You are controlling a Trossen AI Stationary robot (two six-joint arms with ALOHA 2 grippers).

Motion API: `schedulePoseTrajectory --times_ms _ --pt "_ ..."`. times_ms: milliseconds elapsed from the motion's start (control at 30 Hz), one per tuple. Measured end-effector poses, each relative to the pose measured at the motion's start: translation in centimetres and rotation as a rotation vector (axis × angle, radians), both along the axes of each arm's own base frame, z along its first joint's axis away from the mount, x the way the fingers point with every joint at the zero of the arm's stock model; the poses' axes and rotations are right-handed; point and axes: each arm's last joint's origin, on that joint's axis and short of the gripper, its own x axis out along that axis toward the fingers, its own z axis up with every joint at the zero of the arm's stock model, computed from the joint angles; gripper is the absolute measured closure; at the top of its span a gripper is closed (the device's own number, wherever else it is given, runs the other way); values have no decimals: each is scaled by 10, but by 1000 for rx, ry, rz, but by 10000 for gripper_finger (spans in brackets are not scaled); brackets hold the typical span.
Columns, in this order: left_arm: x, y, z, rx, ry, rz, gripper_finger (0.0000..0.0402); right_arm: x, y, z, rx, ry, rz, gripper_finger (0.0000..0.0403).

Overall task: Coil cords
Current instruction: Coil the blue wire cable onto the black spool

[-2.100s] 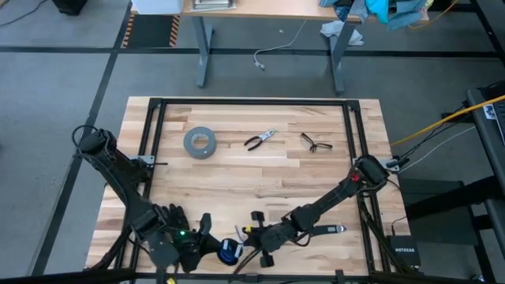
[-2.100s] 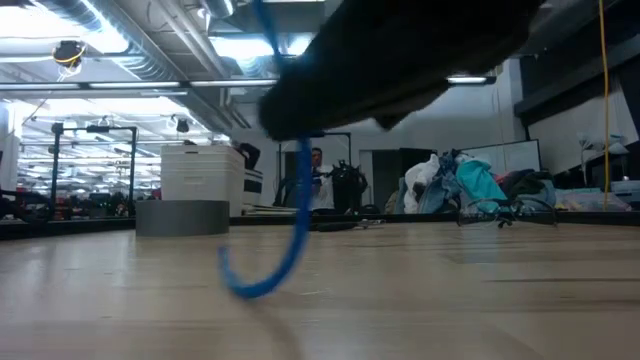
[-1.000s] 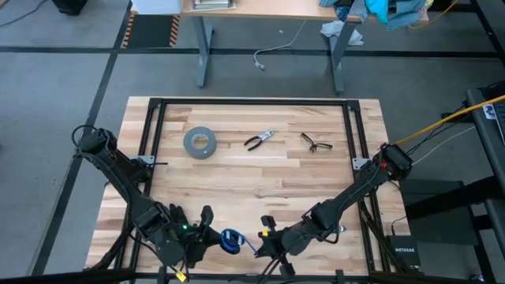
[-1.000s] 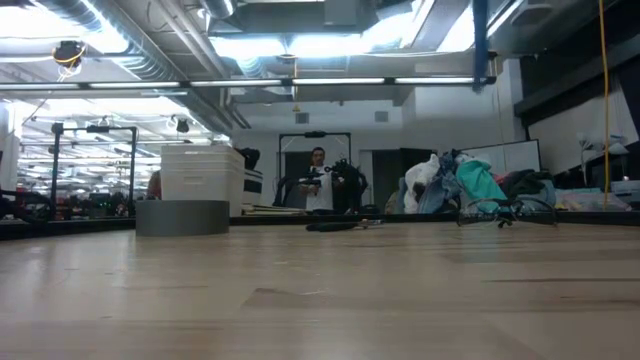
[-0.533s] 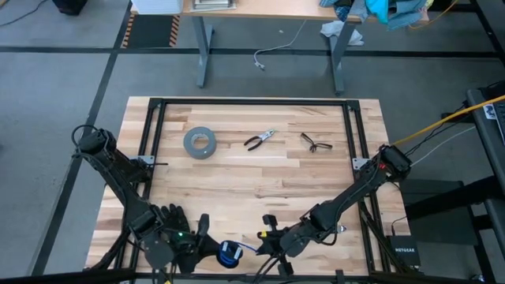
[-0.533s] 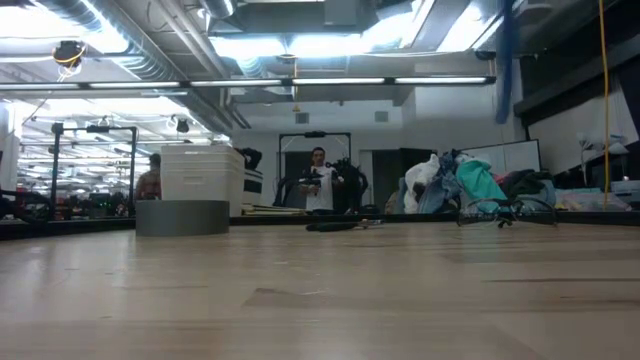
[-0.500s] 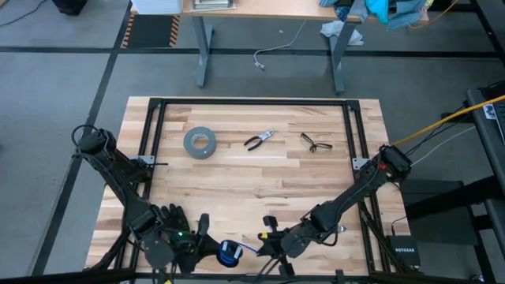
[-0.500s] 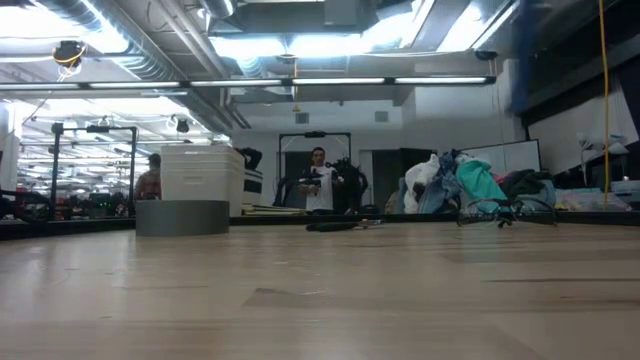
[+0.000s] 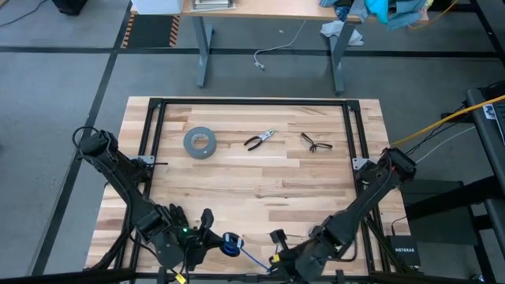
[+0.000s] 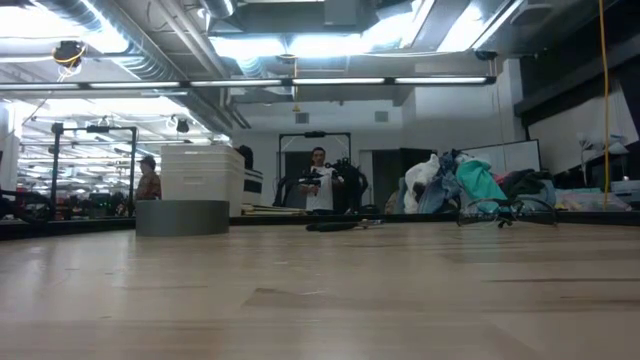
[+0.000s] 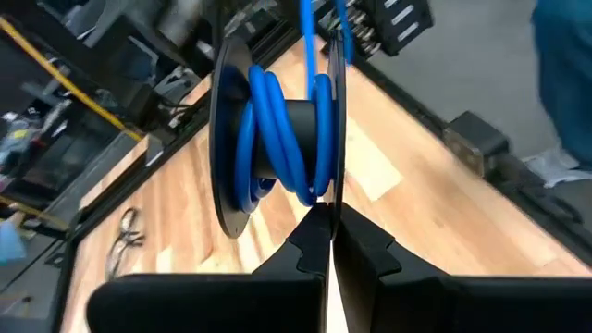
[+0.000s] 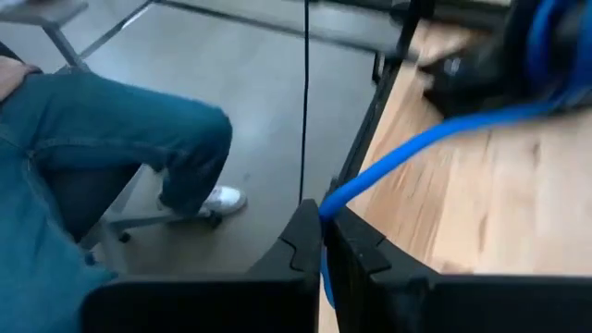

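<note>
The cords are a blue cable (image 9: 251,257) wound on a small black spool (image 11: 277,129) with two thin flanges, held up at the table's near edge. My left gripper (image 11: 328,231) is shut on the spool (image 9: 230,244). From the spool a free length of blue cable (image 12: 435,139) runs to my right gripper (image 12: 324,227), which is shut on it. That gripper (image 9: 274,264) stands right of the spool, at the near edge. The low view shows neither gripper. My left gripper pinches the rim of one spool flange (image 11: 326,197) between its two fingers, which slant down from the near left. The spool is clear of the table, its axle roughly level. My right gripper pinches the blue cable (image 12: 331,205) between its fingertips, lying across it. The stretch to the spool runs nearly straight above the table.
A grey tape roll (image 9: 200,143), pliers (image 9: 259,140) and glasses (image 9: 316,143) lie on the far half of the wooden table (image 9: 260,181). Black frame rails (image 9: 155,142) run along its sides. A person's leg in jeans (image 12: 111,139) shows beyond the near edge.
My right gripper has drawn back toward the table's near edge and well up, keeping its hold on the blue cable. The stretch between spool and gripper has grown longer and straighter. The cable has left the low view.
</note>
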Motion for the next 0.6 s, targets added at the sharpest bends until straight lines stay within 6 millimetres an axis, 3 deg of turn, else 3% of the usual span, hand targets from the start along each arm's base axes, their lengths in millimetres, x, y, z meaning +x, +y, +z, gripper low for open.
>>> schedulePoseTrajectory --times_ms 233,600 --pt "16 -1 -9 -32 6 -50 401 5 1 35 -45 -118 17 397" --pt "48 3 -28 -90 24 -133 401 24 -19 34 -119 -139 -10 397"
